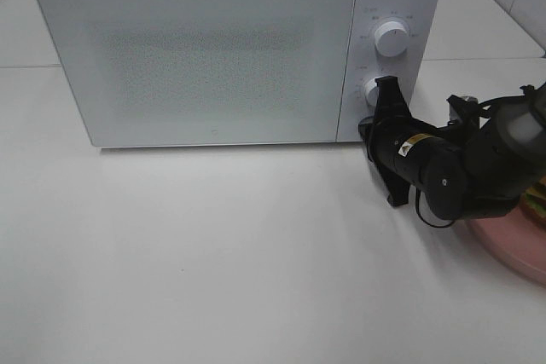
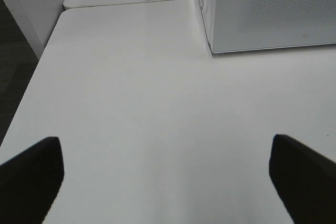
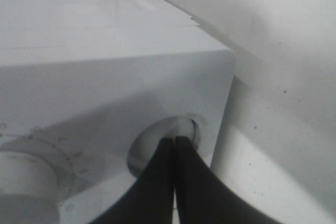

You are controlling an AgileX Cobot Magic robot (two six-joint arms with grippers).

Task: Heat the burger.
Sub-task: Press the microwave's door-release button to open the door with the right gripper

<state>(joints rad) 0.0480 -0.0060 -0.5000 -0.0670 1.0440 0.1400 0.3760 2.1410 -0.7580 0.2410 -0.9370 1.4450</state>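
Note:
The white microwave [image 1: 213, 49] stands at the back of the table with its door closed. My right gripper [image 1: 382, 83] is shut, its tips pressed against the lower knob [image 1: 373, 93] on the control panel. The right wrist view shows the closed fingertips [image 3: 174, 139] meeting that knob [image 3: 144, 153]. Behind the right arm, at the right edge, a sliver of the burger [image 1: 538, 198] shows on the pink plate [image 1: 512, 249]; most of it is hidden. My left gripper [image 2: 165, 145] is open over bare table, holding nothing, and does not appear in the exterior view.
The upper knob [image 1: 392, 38] sits above the lower one. The white table [image 1: 213, 253] stretches in front of the microwave. In the left wrist view the table's edge [image 2: 31, 82] drops off along the left side.

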